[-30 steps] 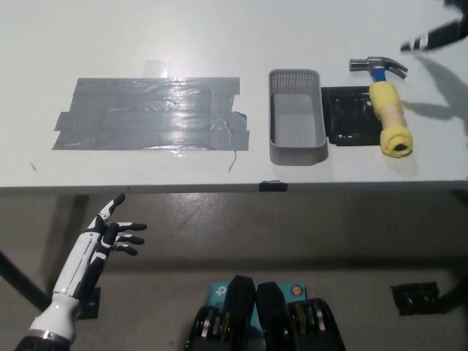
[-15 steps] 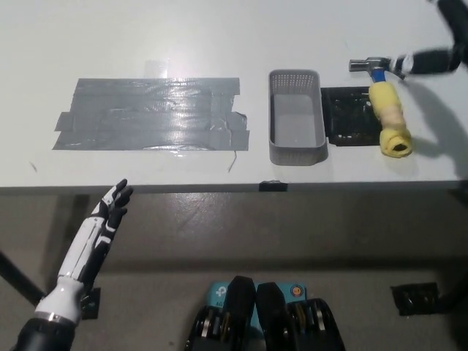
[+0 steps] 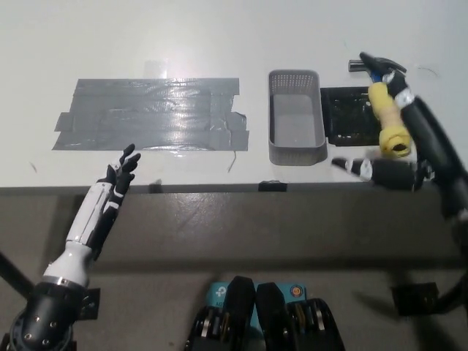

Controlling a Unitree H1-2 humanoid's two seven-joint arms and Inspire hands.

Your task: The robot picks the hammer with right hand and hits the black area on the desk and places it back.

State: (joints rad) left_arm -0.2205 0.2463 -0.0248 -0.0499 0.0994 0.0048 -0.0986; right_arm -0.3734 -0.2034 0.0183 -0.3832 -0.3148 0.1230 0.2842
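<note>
I see my right hand (image 3: 395, 117) spread open over the hammer (image 3: 385, 110), holding nothing; left hand (image 3: 117, 179) open at the table (image 3: 219, 36) edge.

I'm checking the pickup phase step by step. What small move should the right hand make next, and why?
Probably draw the open right hand back from the hammer, toward the robot. The black hand is spread over the hammer, which seems to lie flat by the black pad, and no firm grip shows yet. The left hand hovers open at the table's front edge.
</note>
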